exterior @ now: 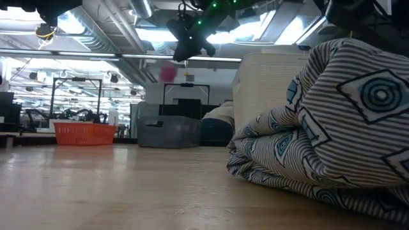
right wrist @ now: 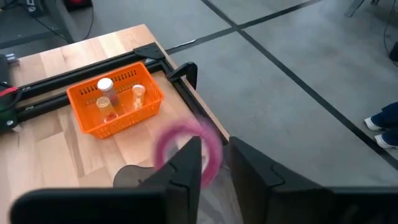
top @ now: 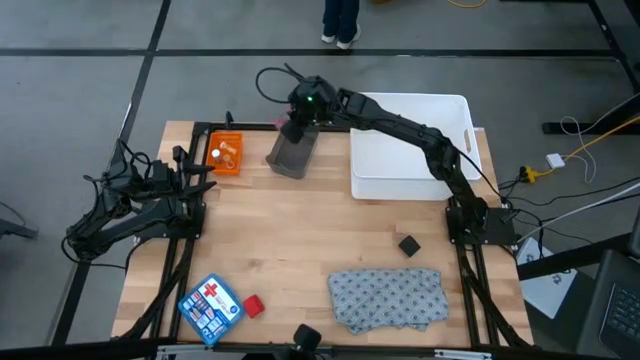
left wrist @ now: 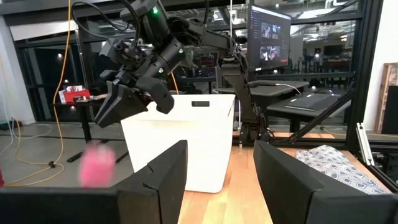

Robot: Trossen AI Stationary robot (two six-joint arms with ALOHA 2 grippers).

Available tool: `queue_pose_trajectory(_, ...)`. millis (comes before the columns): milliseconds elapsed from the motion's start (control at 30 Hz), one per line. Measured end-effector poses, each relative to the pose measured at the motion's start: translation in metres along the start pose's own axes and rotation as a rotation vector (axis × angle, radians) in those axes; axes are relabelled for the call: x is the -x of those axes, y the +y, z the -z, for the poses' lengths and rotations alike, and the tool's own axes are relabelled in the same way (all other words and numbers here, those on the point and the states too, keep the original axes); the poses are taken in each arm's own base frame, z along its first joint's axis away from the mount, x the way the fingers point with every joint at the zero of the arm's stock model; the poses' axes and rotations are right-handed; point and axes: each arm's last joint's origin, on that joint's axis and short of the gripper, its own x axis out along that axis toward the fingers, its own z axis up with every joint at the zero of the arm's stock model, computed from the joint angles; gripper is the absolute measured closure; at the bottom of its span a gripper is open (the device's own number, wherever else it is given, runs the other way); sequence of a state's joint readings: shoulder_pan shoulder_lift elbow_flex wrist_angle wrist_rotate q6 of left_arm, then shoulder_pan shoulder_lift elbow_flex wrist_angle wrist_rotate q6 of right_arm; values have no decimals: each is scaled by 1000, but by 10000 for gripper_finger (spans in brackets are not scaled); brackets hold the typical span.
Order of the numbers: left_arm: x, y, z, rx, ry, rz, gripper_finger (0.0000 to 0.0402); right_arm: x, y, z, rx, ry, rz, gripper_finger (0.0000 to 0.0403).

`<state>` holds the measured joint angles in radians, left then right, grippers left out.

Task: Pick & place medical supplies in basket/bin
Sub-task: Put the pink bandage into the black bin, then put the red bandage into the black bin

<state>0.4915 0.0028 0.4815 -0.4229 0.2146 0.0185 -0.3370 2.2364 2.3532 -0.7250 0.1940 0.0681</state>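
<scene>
My right gripper (top: 299, 120) hangs open high over the grey bin (top: 291, 155) at the table's far side. A pink roll (exterior: 167, 73) is in mid-air just below it, blurred and apart from the fingers; it also shows in the right wrist view (right wrist: 186, 148) and the left wrist view (left wrist: 96, 163). The orange basket (top: 226, 155) holds small vials (right wrist: 106, 93). A black block (top: 408, 245), a grey patterned cloth (top: 386, 297) and a red block (top: 253, 306) lie on the table. My left gripper (left wrist: 217, 168) waits open at the table's left edge.
A large white bin (top: 410, 145) stands at the far right, beside the grey bin. A blue first-aid pack (top: 211, 308) lies at the near left, next to the red block. Black frame rails run along the table's left and right sides. A person's feet (top: 340, 38) show beyond the far edge.
</scene>
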Motion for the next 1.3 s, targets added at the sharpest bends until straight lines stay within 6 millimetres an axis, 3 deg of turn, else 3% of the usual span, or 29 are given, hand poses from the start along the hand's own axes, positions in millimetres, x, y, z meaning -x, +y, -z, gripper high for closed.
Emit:
queue_pose_trajectory(533,0,0,0,0,0,0,222,0,1,0,-2,2,-11,301)
queue_pose_trajectory(700,0,0,0,0,0,0,222,2,12,1,-9,9,-122,301)
queue_pose_trajectory(867,0,-1,0,5,1,21,222,8,55,11,115,35,-299,301)
queue_pose_trajectory(1067,-2,-4,0,28,14,171,222,22,130,43,367,92,-440,301)
queue_pose_trajectory(1300,-12,0,3,42,71,93,222,45,204,89,513,144,-458,301)
